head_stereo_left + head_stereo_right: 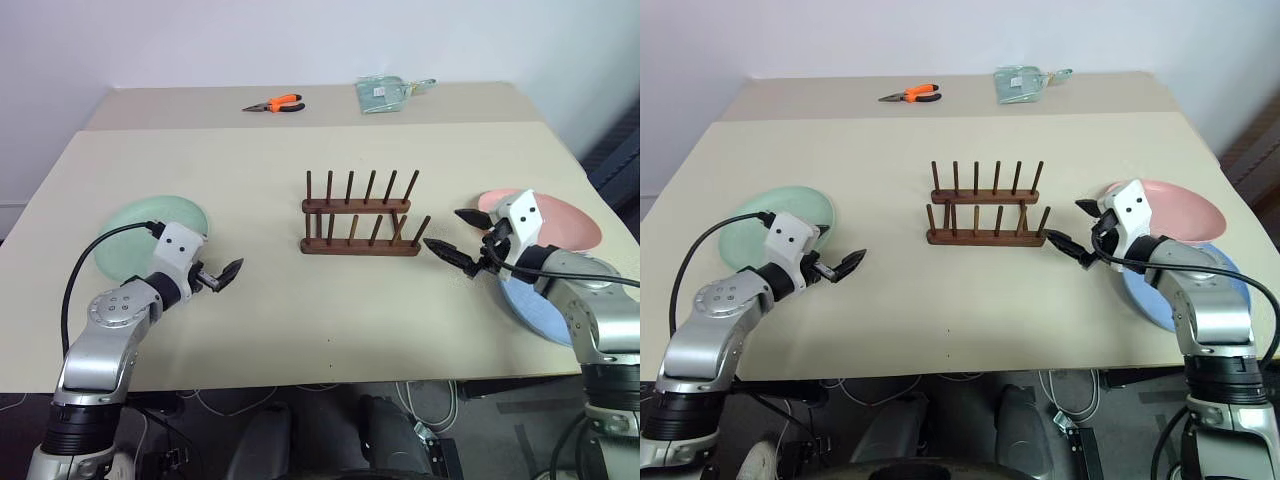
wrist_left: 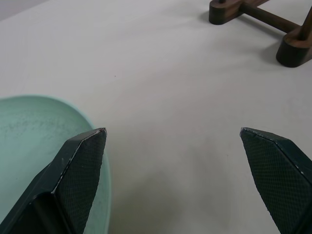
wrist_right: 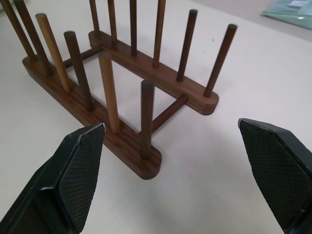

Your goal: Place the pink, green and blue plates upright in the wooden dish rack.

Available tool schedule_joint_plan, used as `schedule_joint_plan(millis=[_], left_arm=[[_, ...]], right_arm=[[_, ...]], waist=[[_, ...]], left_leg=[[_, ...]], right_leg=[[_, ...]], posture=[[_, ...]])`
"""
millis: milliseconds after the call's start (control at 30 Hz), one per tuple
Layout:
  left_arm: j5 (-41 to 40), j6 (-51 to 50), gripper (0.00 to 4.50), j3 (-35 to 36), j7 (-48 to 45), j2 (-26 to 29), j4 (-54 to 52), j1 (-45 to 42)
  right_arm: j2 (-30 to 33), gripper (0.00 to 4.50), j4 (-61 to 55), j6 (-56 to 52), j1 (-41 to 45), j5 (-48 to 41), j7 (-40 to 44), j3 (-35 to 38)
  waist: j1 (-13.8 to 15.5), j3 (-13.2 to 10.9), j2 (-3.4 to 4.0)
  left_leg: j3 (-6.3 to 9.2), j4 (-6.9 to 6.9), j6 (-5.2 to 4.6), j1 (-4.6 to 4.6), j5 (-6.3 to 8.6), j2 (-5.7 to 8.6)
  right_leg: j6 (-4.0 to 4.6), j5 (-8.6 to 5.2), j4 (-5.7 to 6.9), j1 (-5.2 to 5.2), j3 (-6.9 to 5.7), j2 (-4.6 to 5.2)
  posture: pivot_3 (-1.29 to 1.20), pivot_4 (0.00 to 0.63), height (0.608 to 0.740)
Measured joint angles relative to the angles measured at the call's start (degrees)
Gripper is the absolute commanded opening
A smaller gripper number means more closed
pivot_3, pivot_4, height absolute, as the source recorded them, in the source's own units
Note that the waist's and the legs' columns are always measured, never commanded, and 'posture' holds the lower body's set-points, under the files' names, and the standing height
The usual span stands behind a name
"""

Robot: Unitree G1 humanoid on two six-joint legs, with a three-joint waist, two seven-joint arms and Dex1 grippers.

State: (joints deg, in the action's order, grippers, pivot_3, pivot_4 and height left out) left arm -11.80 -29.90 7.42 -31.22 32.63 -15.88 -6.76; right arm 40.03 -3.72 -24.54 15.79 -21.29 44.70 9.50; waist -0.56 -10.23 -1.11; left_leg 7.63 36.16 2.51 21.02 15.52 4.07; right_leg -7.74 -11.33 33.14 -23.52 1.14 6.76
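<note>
readable text: none anywhere, honestly
green packet (image 1: 381,94): at the far edge of the surface, something may be printed on it but it's too small to make out
plates, rack, pliers: no labels, brands or numbers showing

Blue plate (image 1: 535,305) largely concealed beneath the right arm. Green plate (image 1: 135,235) partly covered by the left arm. Flat greenish item (image 1: 382,93) at the far table edge too small to identify.
</note>
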Motion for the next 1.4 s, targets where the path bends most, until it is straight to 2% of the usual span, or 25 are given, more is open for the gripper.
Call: schedule_joint_plan(millis=[267,433,533,633,767,867,1000,1067,1133,1233,1400], left_arm=[[-0.6,0.2,4.5,-0.7,-1.3,-0.4,0.2,-0.1],[-1.2,2.1,4.5,-7.1,-8.2,-0.3,5.9,-5.8],[1.8,7.1,4.5,-15.3,-15.0,-0.2,15.1,-13.9],[5.3,13.4,4.5,-20.3,-19.4,-2.2,27.3,-22.5],[7.5,20.5,4.5,-22.4,-23.7,-9.2,45.4,-33.5],[7.8,24.9,4.5,-22.4,-26.4,-12.2,54.1,-37.2],[8.1,28.4,2.67,-22.1,-27.7,-15.8,61.0,-40.0],[8.5,29.5,1.63,-21.8,-27.9,-16.8,62.3,-40.4],[8.7,30.3,0.79,-21.3,-27.8,-17.3,61.9,-40.1],[9.1,30.7,0.78,-21.3,-28.6,-16.7,59.0,-38.2],[8.5,28.5,0.78,-23.2,-35.3,-12.1,44.2,-30.2]], right_arm=[[-0.2,4.47,0.2,-1.7,0.3,0.0,0.2,-0.3],[0.2,4.47,-4.5,-3.5,-2.1,-0.1,0.7,-1.9],[0.8,4.47,-8.8,-5.2,-6.8,-0.6,0.8,-1.3],[0.9,4.47,-13.1,-6.4,-11.2,-1.1,-0.3,-0.1],[-0.8,4.47,-20.6,-7.8,-17.4,-1.6,-4.1,2.0],[-2.0,4.47,-25.2,-9.6,-21.0,-1.6,-7.0,2.4],[-3.0,4.5,-29.8,-11.2,-23.4,-2.1,-9.4,2.6],[-2.9,4.5,-30.0,-11.6,-23.4,-2.1,-9.6,2.6],[-2.8,4.5,-29.8,-11.9,-22.5,-2.1,-9.5,2.4],[-1.4,4.5,-29.7,-12.1,-21.4,-2.1,-9.1,2.4],[2.2,4.5,-29.7,-12.5,-22.6,-2.6,-6.5,4.2]], waist=[[0.0,0.0,0.0],[0.3,0.0,0.0],[1.3,0.0,0.0],[1.5,0.0,0.0],[1.8,0.1,-0.02],[1.4,0.1,-0.02],[1.4,0.1,-0.02],[1.4,0.1,-0.05],[1.4,0.1,-0.04],[1.3,0.1,-0.01],[1.3,0.1,0.0]], left_leg=[[0.0,0.0,0.0,0.0,0.0,0.0],[0.04,0.05,-0.01,0.05,0.0,0.03],[0.02,0.1,-0.01,0.09,-0.01,0.06],[0.04,0.14,-0.01,0.15,-0.01,0.07],[0.06,0.24,-0.06,0.23,0.01,0.08],[0.05,0.24,-0.09,0.23,0.03,0.08],[0.08,0.3,-0.09,0.21,0.03,0.08],[0.09,0.34,-0.11,0.22,0.04,0.08],[0.1,0.34,-0.11,0.22,0.04,0.08],[0.1,0.3,-0.11,0.19,0.05,0.07],[0.11,0.27,-0.13,0.23,0.06,0.07]], right_leg=[[0.02,0.02,0.0,0.0,0.0,0.0],[0.01,0.01,0.01,0.0,-0.06,-0.01],[0.05,0.04,0.0,0.0,-0.06,0.0],[0.01,0.04,0.0,-0.02,-0.07,-0.01],[-0.24,0.07,-0.02,-0.01,-0.11,0.0],[-0.31,0.05,-0.02,-0.02,-0.11,0.03],[-0.37,0.02,-0.01,0.04,-0.13,0.03],[-0.38,0.01,-0.02,0.07,-0.15,0.03],[-0.38,0.01,0.0,0.06,-0.15,0.03],[-0.38,0.01,0.02,0.06,-0.16,0.02],[-0.19,0.12,0.01,0.01,-0.14,0.02]], posture=[[0.0,0.15,0.74],[0.0,0.15,0.74],[0.0,0.15,0.74],[0.0,0.15,0.74],[0.0,0.15,0.74],[0.0,0.15,0.74],[0.0,0.15,0.74],[0.0,0.15,0.74],[0.0,0.15,0.74],[0.0,0.15,0.74],[0.0,0.15,0.74]])
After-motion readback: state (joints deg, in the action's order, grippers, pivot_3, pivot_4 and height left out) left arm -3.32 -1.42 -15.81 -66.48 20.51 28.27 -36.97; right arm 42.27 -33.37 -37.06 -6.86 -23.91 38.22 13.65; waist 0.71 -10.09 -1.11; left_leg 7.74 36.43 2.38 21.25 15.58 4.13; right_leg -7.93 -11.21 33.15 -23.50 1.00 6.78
